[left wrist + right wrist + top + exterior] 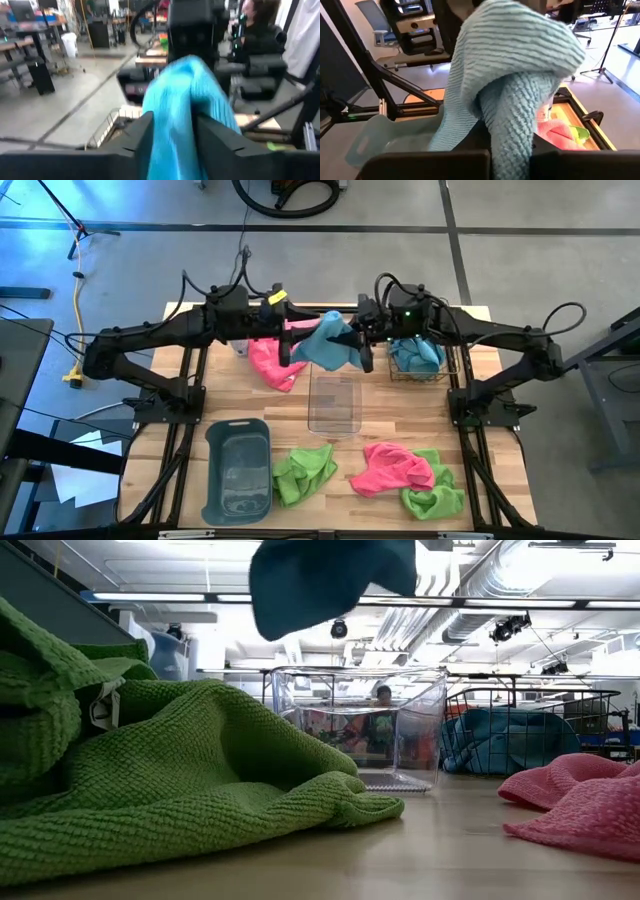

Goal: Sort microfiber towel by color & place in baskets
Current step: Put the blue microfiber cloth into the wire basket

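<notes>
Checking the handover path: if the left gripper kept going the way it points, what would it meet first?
Probably the right gripper facing it, past the blue towel already between the left gripper's fingers; depth is unclear.

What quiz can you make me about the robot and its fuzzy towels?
1. True or false: the blue towel hangs in the air between both pincers.
2. Which basket already holds a blue towel: A grey tub, B clear bin, C wire basket?
3. Fill in: the towel lying beside the grey tub is ____.

Key: 1 true; 2 C; 3 green.
</notes>
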`<state>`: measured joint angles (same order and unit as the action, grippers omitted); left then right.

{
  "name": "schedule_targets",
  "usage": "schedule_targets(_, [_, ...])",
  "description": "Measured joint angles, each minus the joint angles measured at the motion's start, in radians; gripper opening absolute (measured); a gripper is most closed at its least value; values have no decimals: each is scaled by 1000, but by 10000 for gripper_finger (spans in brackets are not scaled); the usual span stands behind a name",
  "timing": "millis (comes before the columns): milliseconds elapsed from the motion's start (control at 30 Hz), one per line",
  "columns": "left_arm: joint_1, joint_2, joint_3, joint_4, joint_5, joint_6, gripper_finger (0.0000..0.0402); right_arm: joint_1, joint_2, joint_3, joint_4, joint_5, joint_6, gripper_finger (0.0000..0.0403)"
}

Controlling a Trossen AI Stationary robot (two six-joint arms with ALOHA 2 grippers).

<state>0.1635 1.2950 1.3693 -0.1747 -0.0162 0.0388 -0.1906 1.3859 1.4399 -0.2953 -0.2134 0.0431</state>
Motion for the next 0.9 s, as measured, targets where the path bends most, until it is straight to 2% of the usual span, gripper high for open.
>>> schedule_targets(200, [7,-91,0,-226,-43,-4,198,-35,-85,0,-132,35,-25,2])
schedule_targets(333, [8,-165,0,-400,-127,-31,206,-61,-162,0,-267,94,-26,1])
schedule_targets(433, [8,-210,-7,-449,-159,-70,206,-72,-219,0,-397,151,-25,1])
schedule_targets(500, [8,-241,-44,-425,-180,-87,205,-72,-262,-11,-472,184,-21,1])
schedule_targets(633, [8,-311,-208,-242,-206,-135,205,-71,-363,-78,-582,262,41,1])
schedule_targets(800, [8,-372,-399,-50,-207,-226,205,-71,-538,-235,-595,340,164,0])
schedule_targets(900, [8,-380,-443,-12,-208,-270,205,-72,-618,-310,-596,461,216,0])
